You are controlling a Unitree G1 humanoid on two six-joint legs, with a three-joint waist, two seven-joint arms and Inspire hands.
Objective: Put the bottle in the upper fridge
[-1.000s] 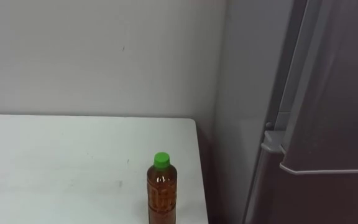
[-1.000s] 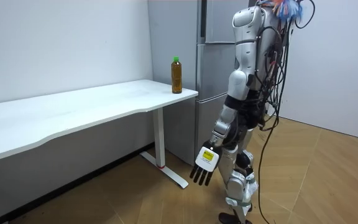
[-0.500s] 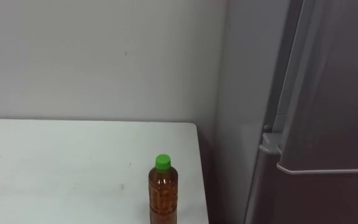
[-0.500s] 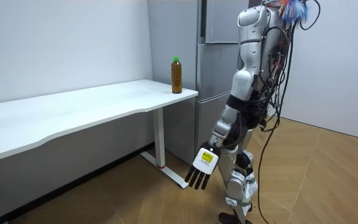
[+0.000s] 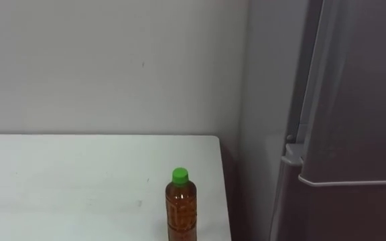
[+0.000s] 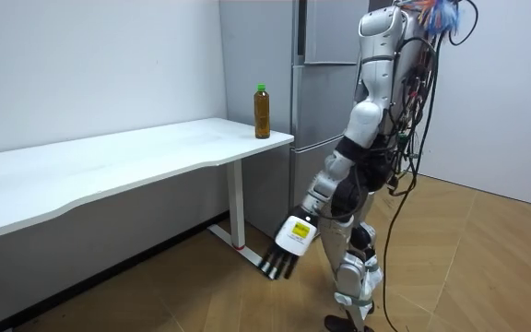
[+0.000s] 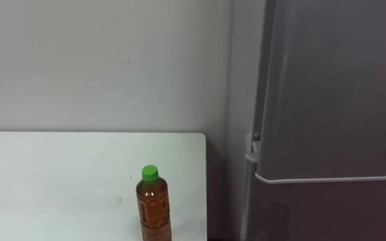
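Approach step: the bottle point(image 5: 181, 207) stands untouched at lower centre on the table point(image 5: 59, 181). The fridge point(image 5: 354, 100), at right, seems shut. The left hand point(image 6: 290, 238) hangs straight-fingered and empty. The next move is to reach for the bottle.

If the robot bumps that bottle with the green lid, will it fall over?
Probably tippy: the bottle is tall and narrow, standing upright near the table corner, so a push up high might topple it. It looks nearly full of brown liquid, so likely rather heavy for its size.
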